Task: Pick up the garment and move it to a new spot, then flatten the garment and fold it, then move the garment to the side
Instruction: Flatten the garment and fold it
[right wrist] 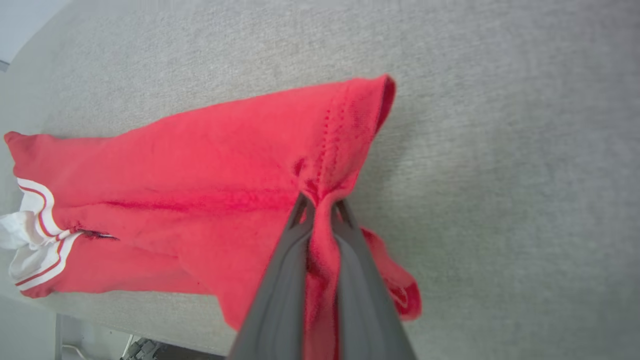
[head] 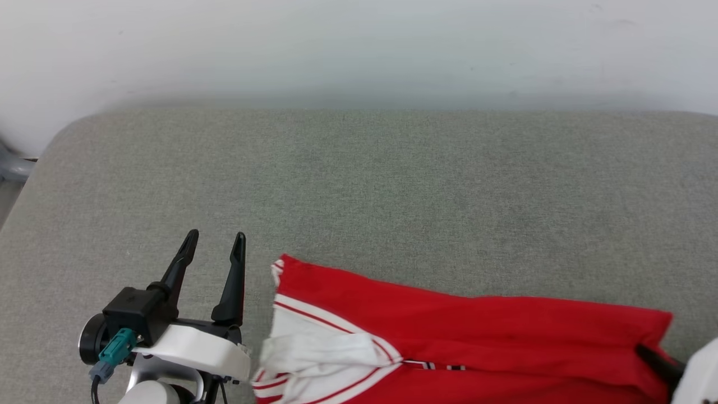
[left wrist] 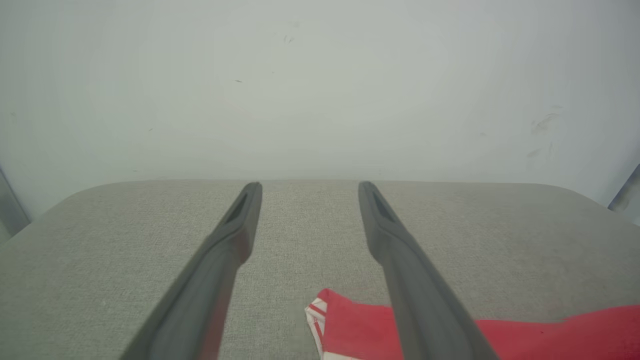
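The garment (head: 477, 331), red with white striped trim and a white sleeve, lies stretched along the near edge of the grey cushion (head: 359, 185). Its left corner (left wrist: 345, 320) shows just right of my left gripper (head: 216, 238), which hovers open and empty beside that corner. At the lower right of the head view my right gripper (head: 653, 356) pinches the garment's hem. In the right wrist view the right gripper (right wrist: 320, 202) is shut on a bunched fold of the garment (right wrist: 200, 190), with fabric squeezed between both fingers (right wrist: 280, 280).
A pale wall (head: 359, 45) rises behind the cushion. The cushion's rounded left corner (head: 61, 134) drops off toward a grey metal part (head: 11, 165). Beyond the near edge the floor and some dark hardware (right wrist: 145, 350) show.
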You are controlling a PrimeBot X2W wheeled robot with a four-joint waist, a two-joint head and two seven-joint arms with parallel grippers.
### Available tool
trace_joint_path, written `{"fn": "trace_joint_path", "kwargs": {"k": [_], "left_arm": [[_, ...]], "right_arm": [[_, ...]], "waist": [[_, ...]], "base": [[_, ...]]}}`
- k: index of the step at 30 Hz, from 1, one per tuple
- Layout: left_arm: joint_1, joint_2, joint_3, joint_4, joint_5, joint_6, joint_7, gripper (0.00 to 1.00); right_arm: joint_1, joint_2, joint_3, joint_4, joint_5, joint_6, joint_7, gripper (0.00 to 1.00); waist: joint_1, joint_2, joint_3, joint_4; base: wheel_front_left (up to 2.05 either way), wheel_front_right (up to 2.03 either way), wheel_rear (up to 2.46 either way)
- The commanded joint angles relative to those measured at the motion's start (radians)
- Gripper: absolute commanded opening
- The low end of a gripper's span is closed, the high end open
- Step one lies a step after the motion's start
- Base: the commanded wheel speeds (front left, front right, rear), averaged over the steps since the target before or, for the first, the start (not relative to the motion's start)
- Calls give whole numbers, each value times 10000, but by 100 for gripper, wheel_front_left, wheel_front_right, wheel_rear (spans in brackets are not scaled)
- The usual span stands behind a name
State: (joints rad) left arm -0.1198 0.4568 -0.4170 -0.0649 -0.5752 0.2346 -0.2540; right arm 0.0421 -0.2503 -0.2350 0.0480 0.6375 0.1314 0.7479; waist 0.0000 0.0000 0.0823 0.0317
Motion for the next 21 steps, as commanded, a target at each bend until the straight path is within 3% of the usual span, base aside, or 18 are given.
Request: {"fn": "trace_joint_path", "kwargs": {"k": [1,5,10,13,18,21], "left_arm": [[106,20,-2,-45,-9,33,28,100],[145,57,3,-86,-32,93,54,100],[176,85,-9,-132,-51,129,67,100],[147,86,-13,-147,-66,129,84,100],[-21,82,-88,-111,-78,65,139,100],[-88,89,-108,-86,-79,36,160,100]], "right_arm": [[117,-131,-390,-4,-18,-14,94,0],[165,283,-1254,-76,668,-13,679,0],[85,1337,-1702,-294,2596,-11,2418,0],[58,1660,-1729,-371,3265,-13,2973,0],[-209,2003,-1480,-101,5335,-11,3769,0],[-276,2024,-624,389,6914,-11,3549,0]], "waist": [[0,0,-35,-24],[0,0,-78,-102],[0,0,-91,-178],[0,0,-78,-186],[0,0,-53,-94],[0,0,-18,3]], "base": [[0,0,0],[0,0,0],[0,0,0],[0,0,0],[0,0,0],[0,0,0]]}}
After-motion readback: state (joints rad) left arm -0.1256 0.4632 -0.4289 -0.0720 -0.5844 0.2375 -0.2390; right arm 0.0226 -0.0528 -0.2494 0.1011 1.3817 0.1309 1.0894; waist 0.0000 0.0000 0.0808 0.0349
